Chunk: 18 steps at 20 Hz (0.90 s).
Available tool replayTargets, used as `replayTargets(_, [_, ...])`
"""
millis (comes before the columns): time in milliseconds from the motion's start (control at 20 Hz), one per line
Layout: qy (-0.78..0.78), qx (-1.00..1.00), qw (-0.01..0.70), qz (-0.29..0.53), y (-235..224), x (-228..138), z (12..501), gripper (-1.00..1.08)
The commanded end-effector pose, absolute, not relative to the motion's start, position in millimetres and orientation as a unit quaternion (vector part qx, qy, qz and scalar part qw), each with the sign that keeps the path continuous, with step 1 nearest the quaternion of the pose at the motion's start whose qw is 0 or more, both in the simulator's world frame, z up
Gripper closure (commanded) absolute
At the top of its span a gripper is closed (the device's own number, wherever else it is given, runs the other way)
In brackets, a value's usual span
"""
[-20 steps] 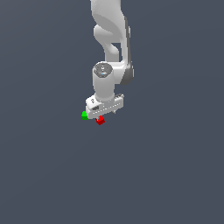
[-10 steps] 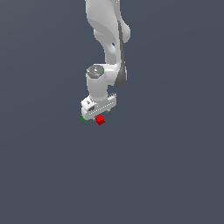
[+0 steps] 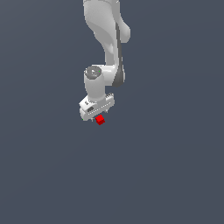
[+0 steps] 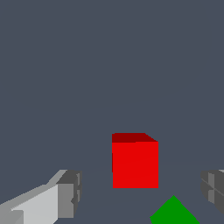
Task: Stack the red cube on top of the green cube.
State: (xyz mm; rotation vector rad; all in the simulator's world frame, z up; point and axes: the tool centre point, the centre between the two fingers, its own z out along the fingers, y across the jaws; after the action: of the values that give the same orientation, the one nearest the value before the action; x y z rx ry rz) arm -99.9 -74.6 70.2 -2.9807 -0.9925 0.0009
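The red cube (image 3: 100, 120) sits on the grey floor just under the white gripper (image 3: 93, 116), on the exterior view's right side of it. In the wrist view the red cube (image 4: 134, 162) stands upright between and beyond the two grey fingertips (image 4: 69, 194). The gripper (image 4: 141, 192) is open and holds nothing. The green cube (image 4: 174, 212) shows only as a corner next to the red cube, apart from it. In the exterior view the green cube (image 3: 83, 119) is almost hidden behind the gripper; only a sliver shows.
The floor (image 3: 166, 166) is a plain dark grey surface with no other objects in view. The white arm (image 3: 107, 39) rises straight above the gripper.
The gripper has moved toward the exterior view's left and slightly lower, now covering most of the green cube. Both cubes have stayed in place.
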Motion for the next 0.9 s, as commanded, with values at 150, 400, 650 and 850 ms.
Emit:
replayTargets(150, [-0.316,-0.949,0.0,0.0,-75,-100,66,-0.92])
replayTargets(400, [-0.317,-0.949,0.0,0.0,-75,-101,47,-0.92])
replayTargets(650, [-0.317,-0.948,0.0,0.0,-75,-101,26,-0.92])
replayTargets(850, [-0.317,-0.948,0.0,0.0,-75,-100,20,-0.92])
